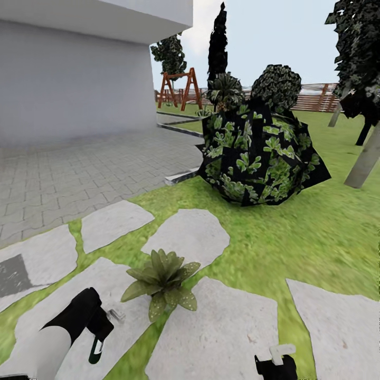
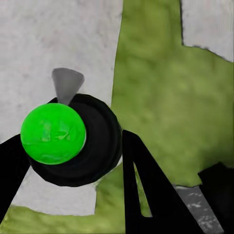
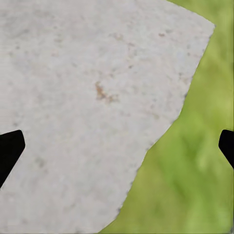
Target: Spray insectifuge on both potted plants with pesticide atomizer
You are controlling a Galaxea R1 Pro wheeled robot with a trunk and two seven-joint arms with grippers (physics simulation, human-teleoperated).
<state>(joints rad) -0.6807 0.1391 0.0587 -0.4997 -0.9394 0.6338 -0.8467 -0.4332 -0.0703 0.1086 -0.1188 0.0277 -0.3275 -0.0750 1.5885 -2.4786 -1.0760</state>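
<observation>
One potted plant (image 1: 161, 282), a low rosette of pointed, pale-speckled green leaves, sits among the grey stepping stones (image 1: 190, 237) in the garden lawn; its pot is hidden under the leaves. Just left of it, my left gripper (image 1: 100, 331) is shut on the pesticide atomizer (image 1: 97, 349), a dark bottle with green on it and a white trigger. In the left wrist view the atomizer (image 2: 56, 134) shows as a black round body with a bright green part and a grey nozzle, held between black fingers (image 2: 146, 185). My right gripper (image 1: 277, 361) (image 3: 117, 146) is open and empty above a stone's edge.
A big dark leafy bush (image 1: 261, 153) stands on the grass beyond the plant. A grey paved patio (image 1: 79, 169) and a white building wall (image 1: 68, 74) lie to the left. Tree trunks (image 1: 364, 158) rise at the right; a swing frame (image 1: 179, 87) and brown fence (image 1: 316, 97) stand far back.
</observation>
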